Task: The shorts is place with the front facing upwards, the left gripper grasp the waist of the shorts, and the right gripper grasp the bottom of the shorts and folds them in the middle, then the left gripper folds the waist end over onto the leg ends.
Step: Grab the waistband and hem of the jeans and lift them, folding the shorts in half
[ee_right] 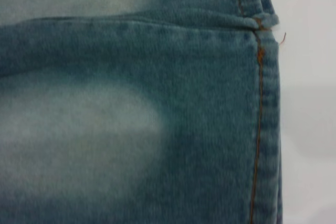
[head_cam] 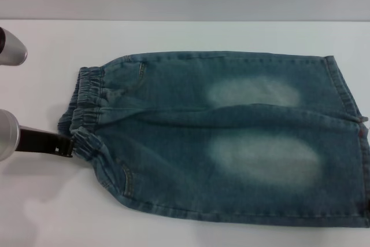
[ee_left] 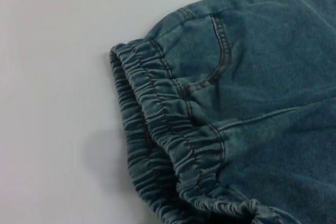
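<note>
The blue denim shorts (head_cam: 231,137) lie flat on the white table, front up. The elastic waist (head_cam: 87,105) is on the left and the leg ends (head_cam: 352,125) on the right. My left gripper (head_cam: 70,144) reaches in from the left as one black bar. Its tip meets the near corner of the waist, where the fabric is bunched and pinched (ee_left: 247,208). The right wrist view looks closely down on the hem (ee_right: 260,103) of the leg ends. Of my right gripper only a dark sliver (head_cam: 367,209) shows at the picture's right edge, by the near leg end.
The white table (head_cam: 46,201) stretches around the shorts, with bare surface in front and to the left. The left arm's silver links (head_cam: 8,47) hang at the far left. A pale wall runs along the back.
</note>
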Robot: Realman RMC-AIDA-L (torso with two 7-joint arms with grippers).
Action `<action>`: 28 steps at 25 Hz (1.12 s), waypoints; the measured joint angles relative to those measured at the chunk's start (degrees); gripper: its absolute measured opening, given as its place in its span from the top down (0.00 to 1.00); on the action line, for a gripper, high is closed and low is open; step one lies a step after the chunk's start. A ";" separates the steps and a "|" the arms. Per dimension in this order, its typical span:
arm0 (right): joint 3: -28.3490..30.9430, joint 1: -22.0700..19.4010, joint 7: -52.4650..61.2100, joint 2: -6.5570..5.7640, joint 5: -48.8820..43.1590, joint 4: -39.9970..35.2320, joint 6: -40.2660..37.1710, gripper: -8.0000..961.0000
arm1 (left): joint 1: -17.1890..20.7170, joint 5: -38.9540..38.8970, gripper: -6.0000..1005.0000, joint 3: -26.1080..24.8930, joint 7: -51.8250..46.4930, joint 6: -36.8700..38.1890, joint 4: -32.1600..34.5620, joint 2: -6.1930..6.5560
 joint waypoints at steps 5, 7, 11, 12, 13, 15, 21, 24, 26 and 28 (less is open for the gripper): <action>-0.53 0.11 0.47 0.07 -1.37 1.76 0.17 0.95 | -0.03 0.01 0.99 0.03 0.00 0.05 0.22 0.00; -1.52 0.16 1.12 0.14 -3.11 2.55 0.36 0.94 | -0.11 -0.02 0.99 0.03 0.00 0.16 0.24 0.00; -2.40 0.29 2.15 0.16 -4.36 3.27 0.60 0.93 | -0.30 -0.03 0.99 0.02 0.00 0.22 0.25 0.00; -2.48 0.27 2.23 0.19 -4.39 3.24 0.63 0.92 | -0.45 -0.04 0.99 0.03 0.00 0.20 0.29 0.00; -2.58 0.25 2.35 0.21 -4.40 3.15 0.64 0.88 | -0.58 -0.04 0.99 0.03 0.00 0.19 0.34 0.00; -2.88 0.15 2.79 0.22 -4.42 2.99 0.65 0.81 | -0.76 -0.04 0.99 0.01 -0.01 0.12 0.42 0.00; -3.23 -0.16 3.29 0.23 -4.38 2.19 0.66 0.56 | -1.27 -0.03 0.99 -0.11 -0.01 -0.04 0.45 0.00; -3.25 0.09 3.34 0.18 -4.21 1.56 0.74 0.43 | -1.37 -0.03 0.99 -0.02 -0.01 -0.10 0.45 0.00; -3.27 0.14 3.36 0.19 -4.18 1.40 0.77 0.36 | -1.39 -0.02 0.99 -0.01 -0.01 -0.10 0.45 0.00; -3.27 0.23 3.38 0.19 -4.17 1.19 0.77 0.37 | -1.39 -0.02 0.99 0.02 -0.01 -0.14 0.45 0.00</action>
